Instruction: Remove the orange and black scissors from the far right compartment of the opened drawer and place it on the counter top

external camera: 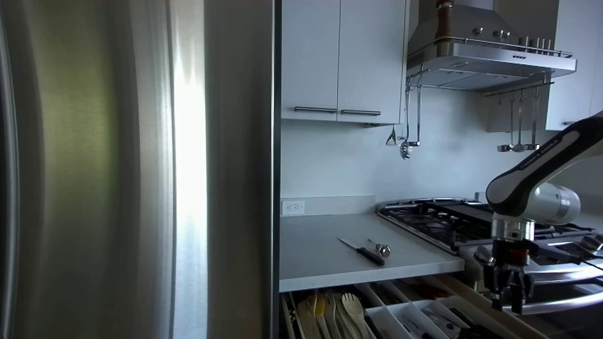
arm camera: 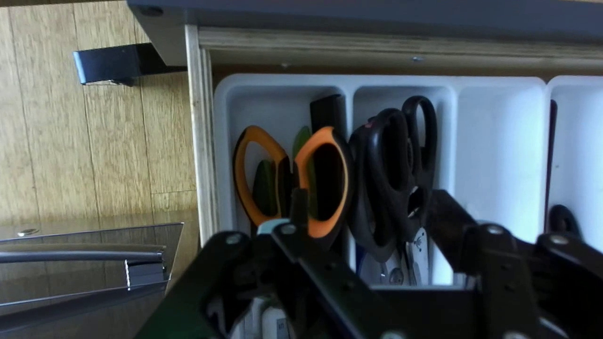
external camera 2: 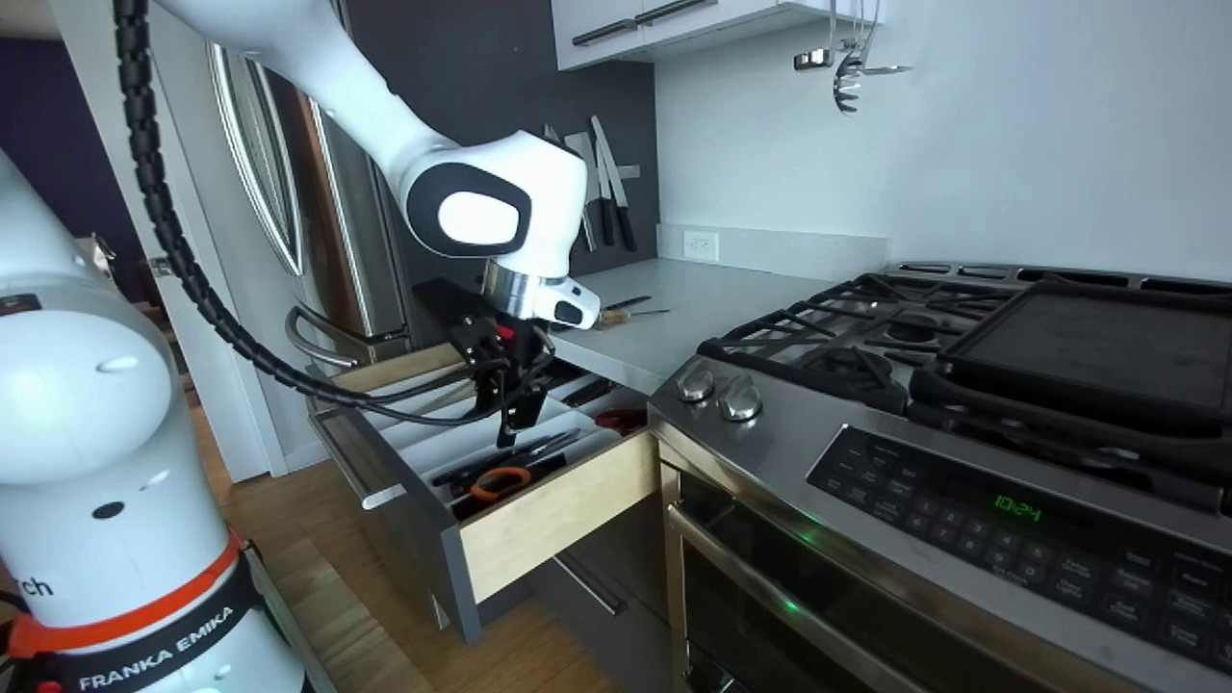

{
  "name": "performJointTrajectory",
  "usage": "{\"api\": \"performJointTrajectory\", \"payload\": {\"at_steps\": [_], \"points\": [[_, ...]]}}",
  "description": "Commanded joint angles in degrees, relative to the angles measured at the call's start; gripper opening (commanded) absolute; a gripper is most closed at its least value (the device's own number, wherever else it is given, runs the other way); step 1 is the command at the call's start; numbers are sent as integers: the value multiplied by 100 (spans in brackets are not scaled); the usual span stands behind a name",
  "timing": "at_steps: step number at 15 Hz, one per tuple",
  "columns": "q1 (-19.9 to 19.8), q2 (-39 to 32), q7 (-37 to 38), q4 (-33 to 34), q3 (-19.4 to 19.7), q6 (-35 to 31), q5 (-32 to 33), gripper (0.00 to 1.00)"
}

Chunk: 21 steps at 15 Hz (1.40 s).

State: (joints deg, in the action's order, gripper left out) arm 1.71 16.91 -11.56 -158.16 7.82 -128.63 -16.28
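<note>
One pair of orange-and-black-handled scissors (arm camera: 283, 179) lying in the wide, shallow, pale wood-sided drawer (external camera 2: 558, 525)

Black two-fingered gripper (arm camera: 372, 205): over the drawer, fingers well apart from each other. Touching the scissors or not: cannot tell.

Scissors: end compartment of the white plastic tray (arm camera: 400, 81) inside the drawer, next to the drawer's wooden side; loops near its front, blades hidden behind the gripper in the wrist view. Overlapping black scissor handles (arm camera: 403, 207) in the neighbouring compartment.

Flat, smooth, pale grey-white counter top (external camera: 320, 245): above the drawer's rear, bearing a black-handled, metal-bladed knife (external camera: 372, 256). Stainless-steel gas range with black grates (external camera 2: 789, 433): just beside the drawer.
</note>
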Motion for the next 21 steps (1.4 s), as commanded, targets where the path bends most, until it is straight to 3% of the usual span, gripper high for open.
{"api": "performJointTrajectory", "payload": {"at_steps": [1,6,13,19,21], "points": [[3,-512,-263,5,0,-358,-357,66],[-3,-1021,-475,9,-85,-649,-710,69],[-194,-1559,-562,13,-122,-1275,-874,63],[-311,-1582,-767,62,-95,-1270,-1361,62],[-374,-1580,-584,65,-85,-1168,-1177,63]]}}
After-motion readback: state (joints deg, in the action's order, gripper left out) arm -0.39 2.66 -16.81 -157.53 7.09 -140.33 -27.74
